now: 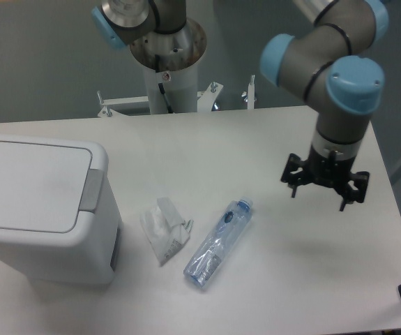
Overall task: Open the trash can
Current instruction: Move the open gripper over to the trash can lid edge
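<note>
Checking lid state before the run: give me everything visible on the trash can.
The trash can is a large white boxy bin, plastic by the look, with rounded corners. Its flat white lid lies shut and level. A grey push bar runs along the lid's right edge. It stands upright at the table's left side, partly cut off by the left edge of the picture. Nothing touches it: the crumpled tissue lies apart to its right, and the tool hangs far off.
</note>
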Robot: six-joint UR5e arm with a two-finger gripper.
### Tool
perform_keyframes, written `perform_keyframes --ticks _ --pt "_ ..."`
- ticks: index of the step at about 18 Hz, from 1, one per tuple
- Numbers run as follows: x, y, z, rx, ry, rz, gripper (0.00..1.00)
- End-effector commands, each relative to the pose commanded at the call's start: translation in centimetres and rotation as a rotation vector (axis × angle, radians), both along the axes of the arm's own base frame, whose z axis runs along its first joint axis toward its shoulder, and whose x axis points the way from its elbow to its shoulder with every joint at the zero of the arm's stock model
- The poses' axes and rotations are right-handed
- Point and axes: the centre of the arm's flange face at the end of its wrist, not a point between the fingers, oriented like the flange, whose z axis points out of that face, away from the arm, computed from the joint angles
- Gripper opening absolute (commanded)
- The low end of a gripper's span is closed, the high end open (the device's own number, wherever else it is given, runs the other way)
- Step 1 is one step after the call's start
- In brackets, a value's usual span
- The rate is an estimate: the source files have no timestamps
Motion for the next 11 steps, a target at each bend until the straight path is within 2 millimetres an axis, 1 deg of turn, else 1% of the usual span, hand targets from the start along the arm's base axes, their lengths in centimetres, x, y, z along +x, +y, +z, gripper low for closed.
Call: perform_keyframes --ticks 2,4,7,9,11 --pt "1.8 1.3 1.0 0.049 -0.024 0.049 1.0" --pt "3.1 2.2 1.9 0.087 -0.043 0.079 1.0" --pt "5.1 3.0 3.9 0.142 -0.062 0.125 1.0" --pt "6.9 4.2 4.8 0.169 -0.082 0.168 1.0" --pt "8.2 4.8 6.1 0.206 -0.107 0.229 1.0"
